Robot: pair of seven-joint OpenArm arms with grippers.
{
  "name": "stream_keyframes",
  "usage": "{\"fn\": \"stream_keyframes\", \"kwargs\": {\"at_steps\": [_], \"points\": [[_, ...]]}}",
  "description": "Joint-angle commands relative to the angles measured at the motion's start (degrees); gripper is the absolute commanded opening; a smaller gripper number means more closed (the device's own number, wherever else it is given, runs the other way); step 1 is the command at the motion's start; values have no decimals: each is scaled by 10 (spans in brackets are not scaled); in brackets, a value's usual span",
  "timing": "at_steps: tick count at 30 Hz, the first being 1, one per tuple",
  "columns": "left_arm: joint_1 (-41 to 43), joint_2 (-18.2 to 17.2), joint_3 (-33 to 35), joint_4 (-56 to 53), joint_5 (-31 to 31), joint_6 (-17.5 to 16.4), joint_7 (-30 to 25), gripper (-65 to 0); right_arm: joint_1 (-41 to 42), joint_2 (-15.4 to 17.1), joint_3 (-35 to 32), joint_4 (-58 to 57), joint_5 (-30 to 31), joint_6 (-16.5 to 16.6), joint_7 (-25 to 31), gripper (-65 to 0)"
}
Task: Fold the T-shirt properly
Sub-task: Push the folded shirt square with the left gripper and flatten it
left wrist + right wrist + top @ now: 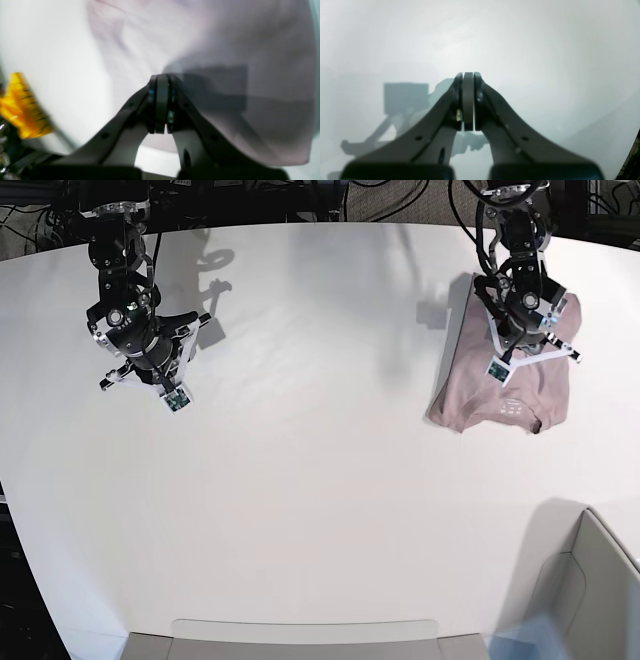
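Right gripper (468, 75): jaws pressed together, empty, above bare white table (300, 480), at the base view's left.
T-shirt (505, 395): folded mauve-pink bundle, table's far right side.
Left gripper (162, 76): jaws pressed together, holding nothing, directly over T-shirt.
Yellow-orange object (23, 110): blurred, at left wrist view's left edge.

Dusty mauve-pink soft cotton T-shirt (510, 395) — small faint white print, folded into a compact, roughly rectangular bundle with softly rumpled, slightly uneven edges — lying flat on the white table's far right part in the base view, its upper portion hidden beneath the arm above it.
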Motion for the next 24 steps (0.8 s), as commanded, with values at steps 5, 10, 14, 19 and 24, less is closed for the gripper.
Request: {"fn": "stream_keyframes", "kwargs": {"at_steps": [5, 10, 14, 19, 24], "points": [[-37, 14, -3, -110, 0, 1, -56, -650, 7, 4, 1, 11, 0, -1, 9, -650], [-94, 15, -4, -189, 0, 1, -72, -650, -2, 5, 3, 12, 0, -1, 9, -650], [-142, 15, -4, -217, 0, 1, -72, -650, -9, 5, 3, 13, 0, -1, 9, -650], [-177, 15, -4, -209, 1, 1, -68, -650, -12, 1, 0, 30, 1, -1, 9, -650], [-157, 17, -5, -111, 0, 1, -68, -650, -9, -13, -1, 63, 8, -1, 11, -650]]}}
